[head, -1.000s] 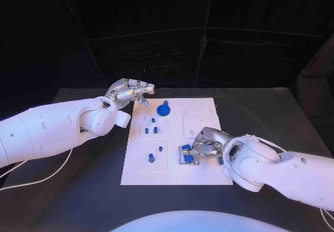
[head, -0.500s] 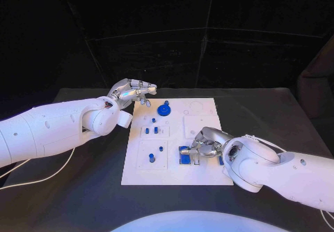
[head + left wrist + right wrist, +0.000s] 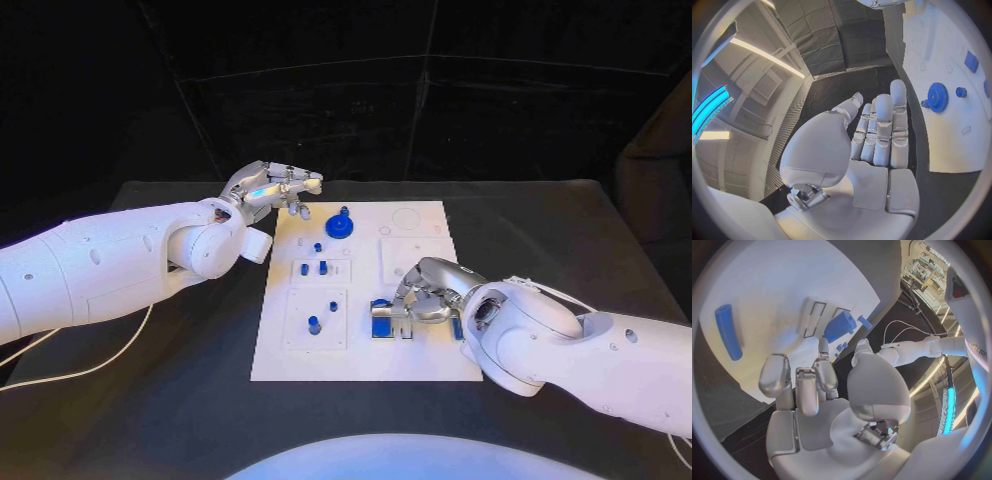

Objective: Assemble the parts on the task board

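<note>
Black table, white task board mid-frame: gear and pegs seated, right hand fingers curled at blue block, grip unclear; left hand upper left, fingers together, empty.

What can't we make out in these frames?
- Head view: right hand covers the blue part under it; contact or grip unclear.
- Right wrist view: the fingers hide that part's base.
- Head view: small blue pegs on the task board are too small to tell seated from loose.
</note>
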{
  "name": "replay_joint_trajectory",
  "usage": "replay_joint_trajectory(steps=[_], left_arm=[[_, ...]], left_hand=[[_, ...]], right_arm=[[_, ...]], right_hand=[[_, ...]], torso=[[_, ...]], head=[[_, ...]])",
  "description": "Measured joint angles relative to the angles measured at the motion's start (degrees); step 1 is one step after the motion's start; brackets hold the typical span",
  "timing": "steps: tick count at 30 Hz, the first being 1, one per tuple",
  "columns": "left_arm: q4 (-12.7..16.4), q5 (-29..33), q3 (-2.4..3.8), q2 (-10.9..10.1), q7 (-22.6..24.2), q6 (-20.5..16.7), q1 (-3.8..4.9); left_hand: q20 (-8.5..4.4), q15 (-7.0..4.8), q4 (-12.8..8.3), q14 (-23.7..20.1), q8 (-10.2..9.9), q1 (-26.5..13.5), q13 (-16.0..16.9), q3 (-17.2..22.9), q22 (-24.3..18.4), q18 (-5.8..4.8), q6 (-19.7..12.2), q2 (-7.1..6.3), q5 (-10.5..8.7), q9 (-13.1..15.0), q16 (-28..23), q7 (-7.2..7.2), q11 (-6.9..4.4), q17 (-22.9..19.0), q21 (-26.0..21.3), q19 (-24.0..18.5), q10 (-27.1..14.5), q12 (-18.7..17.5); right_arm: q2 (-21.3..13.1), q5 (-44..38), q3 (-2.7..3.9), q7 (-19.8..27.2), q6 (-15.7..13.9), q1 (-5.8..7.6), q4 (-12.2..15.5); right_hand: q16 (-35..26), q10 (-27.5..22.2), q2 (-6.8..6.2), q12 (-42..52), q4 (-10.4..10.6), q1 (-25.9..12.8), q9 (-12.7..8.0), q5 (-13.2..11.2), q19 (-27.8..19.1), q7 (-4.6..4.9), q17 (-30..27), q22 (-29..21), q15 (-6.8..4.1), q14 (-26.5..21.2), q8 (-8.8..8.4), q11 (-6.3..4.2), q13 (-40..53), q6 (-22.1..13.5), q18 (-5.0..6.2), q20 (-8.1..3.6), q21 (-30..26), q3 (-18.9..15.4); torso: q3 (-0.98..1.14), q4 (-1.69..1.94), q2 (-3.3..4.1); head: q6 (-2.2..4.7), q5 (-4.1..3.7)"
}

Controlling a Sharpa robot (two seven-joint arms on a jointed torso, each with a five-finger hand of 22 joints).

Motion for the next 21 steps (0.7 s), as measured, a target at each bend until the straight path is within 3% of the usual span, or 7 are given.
replay_joint_trajectory(steps=[5, 8, 21], left_arm=[[-0.04, 0.0, 0.0, -0.08, -0.01, 0.04, 0.0], [-0.05, 0.0, 0.0, -0.1, -0.02, 0.06, 0.0], [-0.04, 0.0, -0.01, 0.05, -0.04, 0.13, 0.0]], left_hand=[[0.0, 0.0, 0.0, 0.0, 0.0, 0.0, 0.0, 0.0, -0.1, 0.0, -0.2, 0.0, 0.0, 0.0, 0.0, 0.21, 0.0, 0.0, 0.0, 0.0, 0.0, 0.0], [0.0, 0.0, 0.0, 0.0, 0.0, 0.0, 0.0, 0.0, -0.1, 0.0, -0.2, 0.0, 0.0, 0.0, 0.0, 0.2, 0.0, 0.0, 0.0, 0.0, 0.0, 0.0], [0.0, 0.0, 0.0, 0.0, 0.0, 0.0, 0.0, 0.0, -0.1, 0.0, -0.2, 0.0, 0.0, 0.0, 0.0, 0.2, 0.0, -0.05, 0.0, 0.0, 0.0, 0.0]], right_arm=[[-0.57, -0.19, 0.0, 2.5, 0.0, 0.0, 0.49], [-0.73, -0.68, 0.0, 3.65, 0.22, 0.0, 0.71], [0.31, -4.15, 0.02, 3.43, 1.91, 0.0, 0.34]], right_hand=[[0.0, 0.0, 1.03, 0.0, -3.79, 9.77, 0.59, 0.0, 0.0, -0.04, 0.0, 0.51, 0.0, 0.0, 0.0, 0.0, 0.0, 0.04, 0.0, 0.0, 0.34, 1.6], [0.24, 0.0, 1.18, 0.24, -5.45, 12.57, 0.89, 0.0, 0.43, -0.3, 0.0, 0.8, 0.0, 0.0, 0.0, 0.0, 0.02, 0.3, 0.0, 0.0, 0.34, 1.58], [0.24, 0.44, 2.25, 0.3, -7.57, 15.22, 2.04, 0.0, 0.63, -1.0, -0.01, 1.22, 0.0, 0.0, 1.52, -0.43, 0.21, 1.73, 0.0, -0.2, 0.57, 0.86]], torso=[[0.05, -0.01, 0.0], [0.05, -0.01, -0.01], [0.02, 0.07, 0.01]], head=[[0.04, -0.01], [-0.06, -0.06], [-0.35, -0.1]])
